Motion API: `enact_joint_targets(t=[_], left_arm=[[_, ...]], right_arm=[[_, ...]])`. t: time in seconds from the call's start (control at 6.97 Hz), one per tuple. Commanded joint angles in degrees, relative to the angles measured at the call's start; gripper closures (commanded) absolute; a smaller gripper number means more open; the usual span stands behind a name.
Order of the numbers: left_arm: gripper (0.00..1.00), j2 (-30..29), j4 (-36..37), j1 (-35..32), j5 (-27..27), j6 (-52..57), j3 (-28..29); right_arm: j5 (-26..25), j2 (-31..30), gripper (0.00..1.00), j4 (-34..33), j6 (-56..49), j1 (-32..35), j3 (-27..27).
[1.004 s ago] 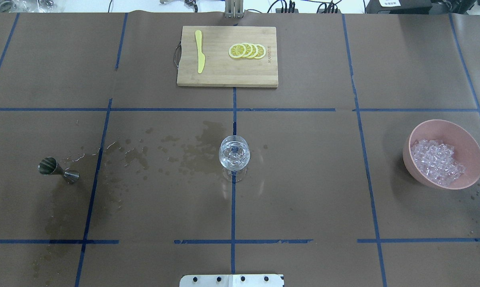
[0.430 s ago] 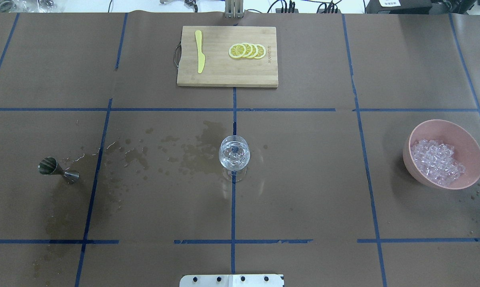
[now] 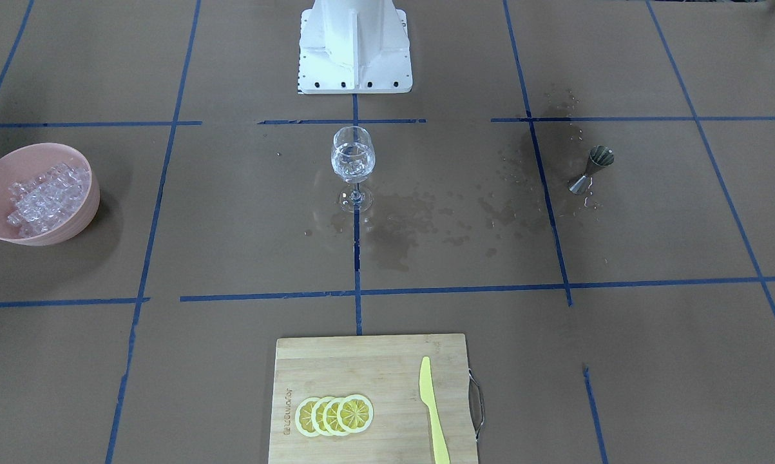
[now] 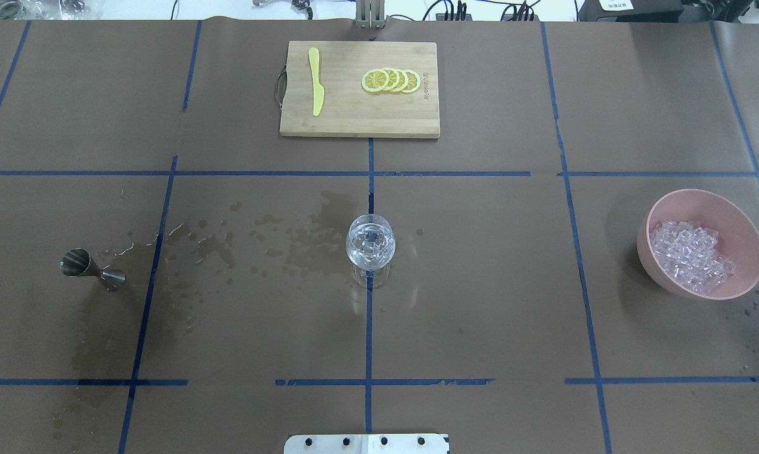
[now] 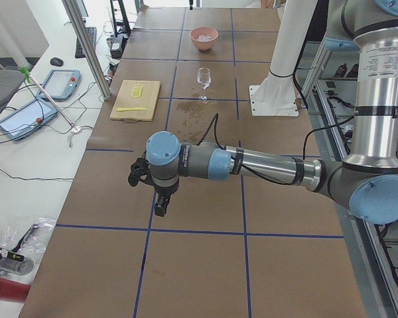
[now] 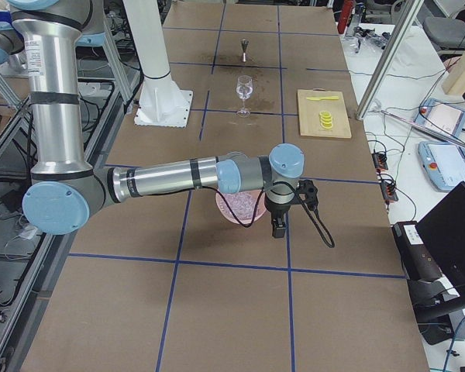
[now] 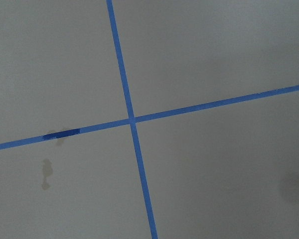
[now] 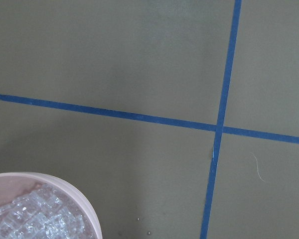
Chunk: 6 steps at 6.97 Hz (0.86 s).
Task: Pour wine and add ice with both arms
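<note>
So the table (image 4: 480,284) is covered in matte brown paper, split into big rectangles by blue tape lines (image 4: 368,340). Off to its sides, the room is aluminium frame posts, cables and a couple of tablets.

One stemmed wine glass (image 4: 370,243) stands upright in the middle. Clear, glinting stuff sits low in its bowl, which looks like the wine (image 3: 352,169), though liquid and cubes can't be told apart. Dark wet splotches (image 4: 303,239) stain the paper from the glass out to the robot's left, where one shiny steel hourglass-shaped jigger (image 4: 91,269) stands. Well to the glass's right is one smooth, round pink bowl (image 4: 748,227) with a heap of glassy ice (image 4: 691,255). Past the glass, away from the robot, lies one bamboo cutting board (image 4: 354,116) with one yellow plastic knife (image 4: 316,82) and four overlapping lemon slices (image 4: 392,81).

Two arms are up. The left gripper (image 5: 160,207) hangs over bare paper, far out past the jigger. The right gripper (image 6: 278,229) points down just beyond the bowl. Both have their jaws wide open.
</note>
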Motion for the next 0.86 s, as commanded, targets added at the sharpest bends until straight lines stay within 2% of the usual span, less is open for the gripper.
enact_joint_targets(t=[0.0, 0.29, 0.72], left_arm=[[0.00, 0.1, -0.3, 1.1, 0.1, 0.0, -0.2], [0.00, 0.1, -0.6, 1.3, 0.1, 0.0, -0.2], [0.00, 0.4, -2.5, 1.4, 0.3, 0.0, 0.3]], right_arm=[[0.9, -0.1, 0.00, 0.0, 0.0, 0.0, -1.2], [3.0, -0.8, 0.00, 0.1, -0.3, 0.1, -3.7], [2.9, -0.4, 0.00, 0.2, -0.1, 0.0, -4.4]])
